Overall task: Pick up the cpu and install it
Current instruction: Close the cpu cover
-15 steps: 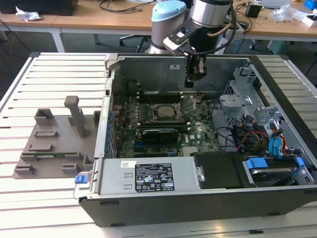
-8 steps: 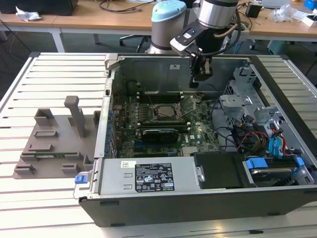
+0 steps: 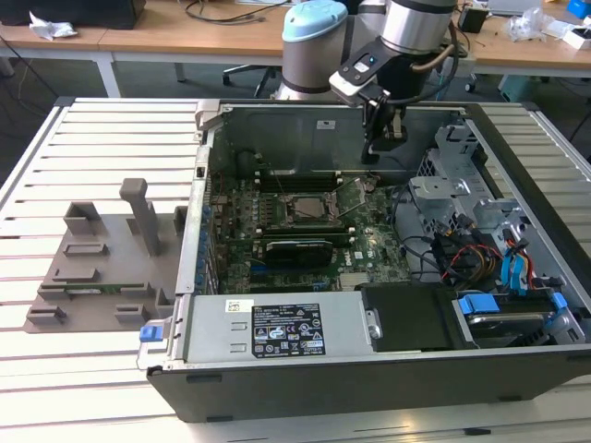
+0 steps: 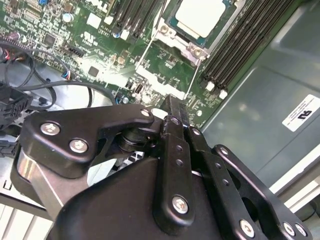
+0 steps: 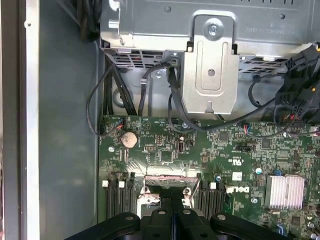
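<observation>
cpu (image 4: 201, 15): silver-topped square chip, seated flat in its socket on the green board; out past the claw tips in the second wrist view, nothing touching it
claw (image 3: 367, 159): black, hangs off the arm inside the open computer case, above the board, apart from it
claw state: narrow, fingers (image 5: 165, 207) pressed together in both wrist views, nothing between them
cpu vs claw: in the exterior view the socket lies lower than the claw and toward the exterior view's left, clear of the tips
socket frame (image 4: 167, 62): thin metal hinged plate, looks swung open; lies between claw tips and cpu, nearest thing to the tips
board (image 3: 305, 235): green, flat on the case floor, under the claw
memory slots (image 4: 240, 45): long dark rows running beside the cpu, off to one side of the claw
black card (image 3: 297, 249): long, on the board, farther from the claw than the socket
case (image 3: 388, 378): dark, lying open side up on the bench
bench (image 3: 92, 129): pale, slatted
gray tray (image 3: 102, 268): holder with upright posts, on the bench outside the case, well away from the claw at the exterior view's left
cables (image 3: 462, 258): red, blue and black bundle, lower than the claw, toward the exterior view's right
metal bracket (image 5: 210, 65): silver, screwed on, across the board from the claw tips
coin battery (image 5: 129, 139): round, on the board between bracket and tips
heat sink (image 5: 286, 191): small, finned, silver, on the board to one side of the claw
</observation>
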Available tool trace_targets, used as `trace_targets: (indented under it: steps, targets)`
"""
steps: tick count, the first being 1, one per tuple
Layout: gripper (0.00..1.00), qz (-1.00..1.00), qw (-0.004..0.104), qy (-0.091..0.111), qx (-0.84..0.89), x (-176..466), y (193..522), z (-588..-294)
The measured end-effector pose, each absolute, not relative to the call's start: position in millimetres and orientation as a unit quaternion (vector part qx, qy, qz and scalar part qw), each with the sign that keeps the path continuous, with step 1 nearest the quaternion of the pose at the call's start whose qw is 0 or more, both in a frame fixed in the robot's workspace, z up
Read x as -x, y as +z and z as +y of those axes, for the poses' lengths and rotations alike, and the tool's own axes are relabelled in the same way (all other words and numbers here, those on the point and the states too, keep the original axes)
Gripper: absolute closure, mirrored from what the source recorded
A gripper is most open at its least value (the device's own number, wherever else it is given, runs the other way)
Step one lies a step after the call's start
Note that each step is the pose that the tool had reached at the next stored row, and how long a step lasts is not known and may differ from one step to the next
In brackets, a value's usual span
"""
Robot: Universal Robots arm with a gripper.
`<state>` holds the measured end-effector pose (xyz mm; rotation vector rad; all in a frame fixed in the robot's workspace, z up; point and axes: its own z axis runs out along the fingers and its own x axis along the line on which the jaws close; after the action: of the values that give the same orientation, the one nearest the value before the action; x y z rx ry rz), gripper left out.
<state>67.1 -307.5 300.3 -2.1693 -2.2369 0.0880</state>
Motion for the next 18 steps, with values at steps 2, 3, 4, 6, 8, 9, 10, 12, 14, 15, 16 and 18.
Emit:
trace_targets:
  steps: [2, 3, 4, 6, 8, 9, 10, 12, 14, 15, 16, 18]
  targets:
    - [0.89, -0.718, 0.012, 0.028, 0.696, -70, 300, -307]
    - [0.89, -0.718, 0.012, 0.028, 0.695, -72, 300, -307]
    - [0.89, -0.718, 0.012, 0.029, 0.695, -75, 300, -307]
    - [0.89, -0.719, 0.013, 0.029, 0.694, -82, 299, -307]
    - [0.89, -0.72, 0.013, 0.029, 0.693, -96, 298, -307]
    - [0.89, -0.721, 0.014, 0.03, 0.692, -104, 292, -306]
    - [0.89, -0.722, 0.014, 0.03, 0.691, -103, 276, -306]
    - [0.89, -0.722, 0.014, 0.031, 0.692, -103, 271, -306]
    - [0.89, -0.722, 0.014, 0.031, 0.692, -103, 269, -306]
    - [0.89, -0.722, 0.014, 0.031, 0.692, -103, 268, -306]
    - [0.89, -0.722, 0.014, 0.031, 0.692, -103, 267, -306]
    - [0.89, -0.722, 0.014, 0.031, 0.692, -103, 265, -306]
